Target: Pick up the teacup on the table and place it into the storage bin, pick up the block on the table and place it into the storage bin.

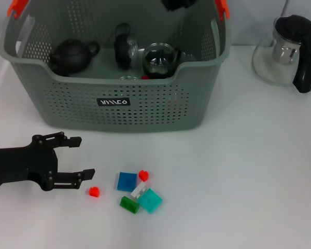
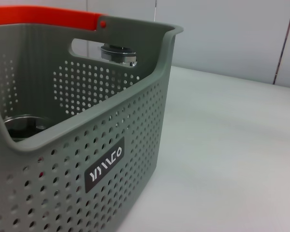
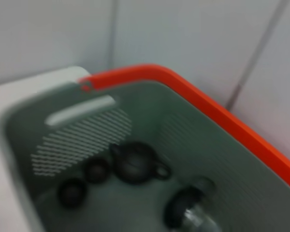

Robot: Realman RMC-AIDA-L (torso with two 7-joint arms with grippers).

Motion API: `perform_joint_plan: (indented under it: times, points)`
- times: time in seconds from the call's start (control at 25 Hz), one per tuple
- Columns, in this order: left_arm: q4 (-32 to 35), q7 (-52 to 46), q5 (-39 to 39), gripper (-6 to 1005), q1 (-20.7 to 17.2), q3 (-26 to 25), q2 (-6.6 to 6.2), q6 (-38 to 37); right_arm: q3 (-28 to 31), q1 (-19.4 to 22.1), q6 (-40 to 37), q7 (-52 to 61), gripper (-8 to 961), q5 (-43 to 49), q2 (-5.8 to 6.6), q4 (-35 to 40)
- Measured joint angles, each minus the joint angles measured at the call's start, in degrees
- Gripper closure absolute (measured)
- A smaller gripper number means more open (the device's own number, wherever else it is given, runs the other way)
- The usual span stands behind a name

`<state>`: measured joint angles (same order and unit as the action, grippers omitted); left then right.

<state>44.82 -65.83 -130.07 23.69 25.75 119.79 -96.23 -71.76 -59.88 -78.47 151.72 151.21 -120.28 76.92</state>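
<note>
The grey-green storage bin (image 1: 145, 111) stands at the back of the table, with its label wall (image 2: 106, 164) close in the left wrist view. Inside lie a black teapot (image 1: 71, 55), a black-lidded glass piece (image 1: 123, 46) and a round glass vessel (image 1: 159, 59); I cannot tell which is the teacup. Loose blocks lie in front: small red (image 1: 94, 191), blue (image 1: 127, 181), red (image 1: 143, 175), white (image 1: 139, 190), teal (image 1: 150, 200), green (image 1: 129, 204). My left gripper (image 1: 87, 155) is open, low on the table just left of the small red block. A black part of my right gripper (image 1: 179, 4) hangs over the bin's back.
A glass kettle with a black handle (image 1: 290, 52) stands at the back right. Orange handle clips (image 1: 16, 7) top the bin's ends. The bin's inside (image 3: 106, 145) holds the teapot (image 3: 135, 162) and small dark round pieces. White tabletop (image 1: 249, 171) stretches to the right of the blocks.
</note>
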Motion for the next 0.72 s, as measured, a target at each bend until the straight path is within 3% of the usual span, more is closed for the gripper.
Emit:
perform_joint_plan:
  times: [0.32,0.72]
  points:
    - [0.08,0.00,0.00,126,0.04,0.00,0.04,-0.07,-0.54,-0.76,5.45,-3.05,430,1.09,0.10,-7.95]
    - [0.10,-0.01,0.01,126,-0.03,0.00,0.09,-0.10,-3.17,-0.58,6.25,-2.15,341,2.45,-0.09,-5.86]
